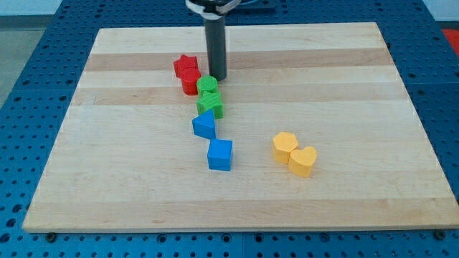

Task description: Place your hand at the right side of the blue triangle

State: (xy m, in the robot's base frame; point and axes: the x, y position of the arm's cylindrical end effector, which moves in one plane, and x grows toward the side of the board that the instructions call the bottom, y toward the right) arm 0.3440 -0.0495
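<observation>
Trouble waits below: no claw here, just the rod tip (216, 77) holding nothing, at twelve o'clock of the blue triangle (204, 126) mid-surface (358, 86). Heading straight down risks shoving both green blocks (209, 95) into it.

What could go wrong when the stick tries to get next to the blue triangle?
My tip is at the view's top, right beside the green round block, with another green block just below. Going straight down to the blue triangle could bump both greens into it.

The blue cube sits close under the triangle, toward the view's right. Coming in too low might nudge that cube, or knock the triangle away.
</observation>
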